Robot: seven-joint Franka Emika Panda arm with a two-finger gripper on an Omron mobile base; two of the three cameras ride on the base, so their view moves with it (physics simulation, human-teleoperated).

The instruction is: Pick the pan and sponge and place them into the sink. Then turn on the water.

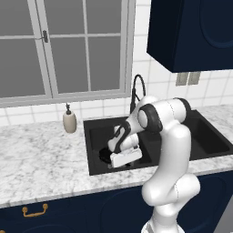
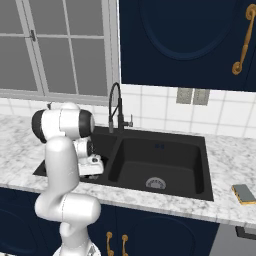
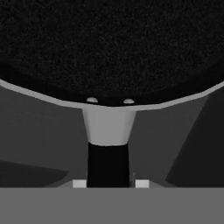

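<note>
Round black frying pan (image 3: 109,48) is sitting in the left basin of the black double-basin sink (image 1: 93,136), centre-left of frame; its handle is running between the pincer (image 3: 109,183) tips. Can't tell whether the pincer is gripping or loose. Yellow sponge (image 2: 244,194) is lying on the marble worktop (image 1: 41,154), lower right.

There is no text, label, brand, number or sign that can be read in these pictures.
</note>
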